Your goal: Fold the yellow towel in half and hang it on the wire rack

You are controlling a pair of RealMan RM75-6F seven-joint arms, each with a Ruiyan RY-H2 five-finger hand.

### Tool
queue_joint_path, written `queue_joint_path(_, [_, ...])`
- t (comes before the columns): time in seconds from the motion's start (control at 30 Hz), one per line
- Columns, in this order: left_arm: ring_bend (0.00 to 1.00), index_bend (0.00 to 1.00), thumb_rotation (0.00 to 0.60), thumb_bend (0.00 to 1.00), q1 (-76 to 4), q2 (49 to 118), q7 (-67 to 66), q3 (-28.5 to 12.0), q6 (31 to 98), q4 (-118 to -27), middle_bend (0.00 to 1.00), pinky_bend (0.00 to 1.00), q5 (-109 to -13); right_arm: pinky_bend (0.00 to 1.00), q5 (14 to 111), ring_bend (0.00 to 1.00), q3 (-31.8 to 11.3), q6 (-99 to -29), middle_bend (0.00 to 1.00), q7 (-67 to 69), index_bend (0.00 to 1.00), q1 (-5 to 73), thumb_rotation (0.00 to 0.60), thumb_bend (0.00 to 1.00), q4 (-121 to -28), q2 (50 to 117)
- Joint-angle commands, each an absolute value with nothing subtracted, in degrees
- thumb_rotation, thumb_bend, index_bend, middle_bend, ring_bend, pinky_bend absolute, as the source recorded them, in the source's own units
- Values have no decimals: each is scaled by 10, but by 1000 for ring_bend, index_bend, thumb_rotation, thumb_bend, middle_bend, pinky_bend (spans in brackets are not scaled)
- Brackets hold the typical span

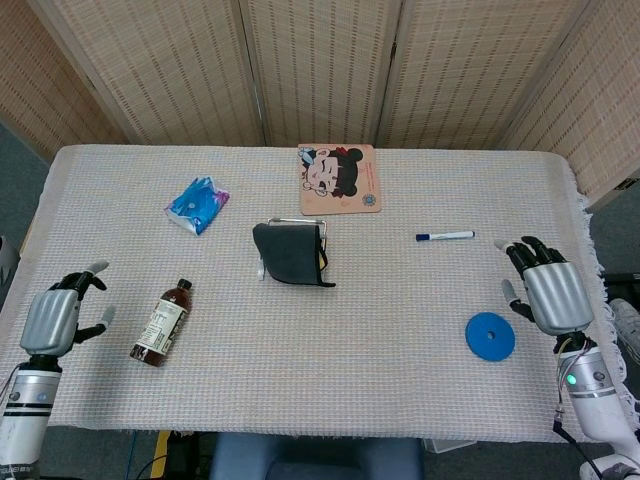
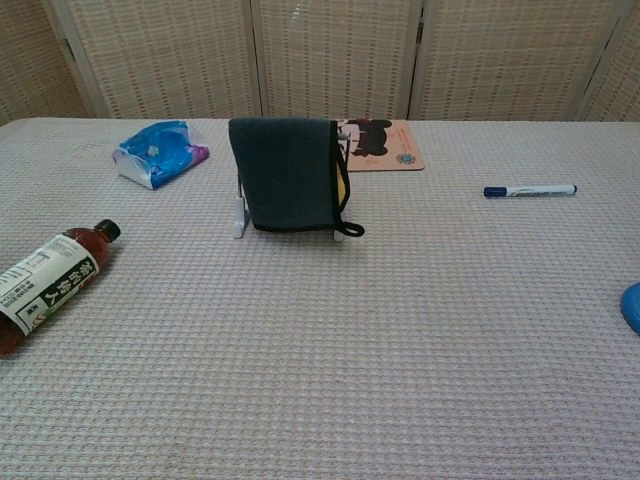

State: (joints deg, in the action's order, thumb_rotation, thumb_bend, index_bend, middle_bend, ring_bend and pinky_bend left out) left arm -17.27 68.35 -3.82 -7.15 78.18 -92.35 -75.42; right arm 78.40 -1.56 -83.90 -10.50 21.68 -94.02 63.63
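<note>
One towel (image 2: pixel 288 186) hangs folded over the rack (image 2: pixel 239 219), dark side outward

My towel (image 2: pixel 288 187) hangs over the wire rack (image 2: pixel 240 215) and hides most of it; only its feet and a bit of top wire peek out. In the chest view the blue disc (image 2: pixel 632 306) and the bottle (image 2: pixel 45 285) are cut off by the edges. The words on the bottle label are too small to read.
</note>
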Motion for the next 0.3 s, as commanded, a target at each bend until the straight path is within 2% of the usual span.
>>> queue_joint_path(0.03, [266, 202, 600, 382, -151, 689, -64, -61, 812, -939, 402, 421, -762, 336, 802, 202, 3, -871, 283, -70, 205, 177, 600, 479, -933, 628])
queue_joint_path(0.3, [266, 198, 600, 382, -117, 696, -118, -39, 862, -983, 401, 417, -789, 327, 818, 197, 23, -890, 283, -20, 205, 121, 600, 491, -920, 627])
